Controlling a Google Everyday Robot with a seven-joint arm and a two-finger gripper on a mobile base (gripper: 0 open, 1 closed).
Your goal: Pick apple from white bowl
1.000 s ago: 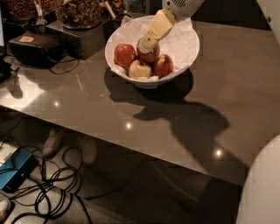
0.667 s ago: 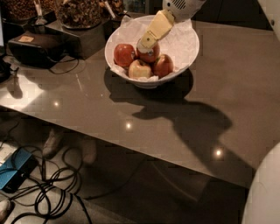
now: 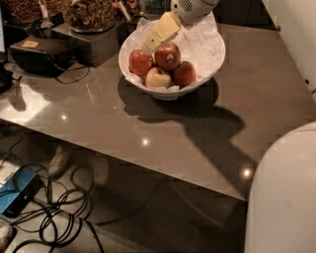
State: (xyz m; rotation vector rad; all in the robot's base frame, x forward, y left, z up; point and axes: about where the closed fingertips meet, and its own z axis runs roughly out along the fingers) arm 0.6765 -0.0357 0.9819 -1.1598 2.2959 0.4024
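White bowl [image 3: 170, 93] w/ crinkled paper liner, at 12 o'clock on counter [image 3: 148, 128]. Four apples [image 3: 158, 77] heaped inside, toward bowl's 8 o'clock side. Gripper [image 3: 153, 43] entering from 12 o'clock, slanted down toward 7 o'clock, tip just beside top apple [image 3: 168, 55] at its 10 o'clock; contact unclear. Jaws: opening cannot be told; holding nothing. Nut jars [image 3: 89, 15] & black box [image 3: 42, 54] at 10 o'clock. Cables [image 3: 54, 222] on floor, 7 o'clock.

Gripper [image 3: 157, 37] just above the top apple [image 3: 168, 56] of 4 in the white bowl [image 3: 170, 93] on a table [image 3: 148, 129]
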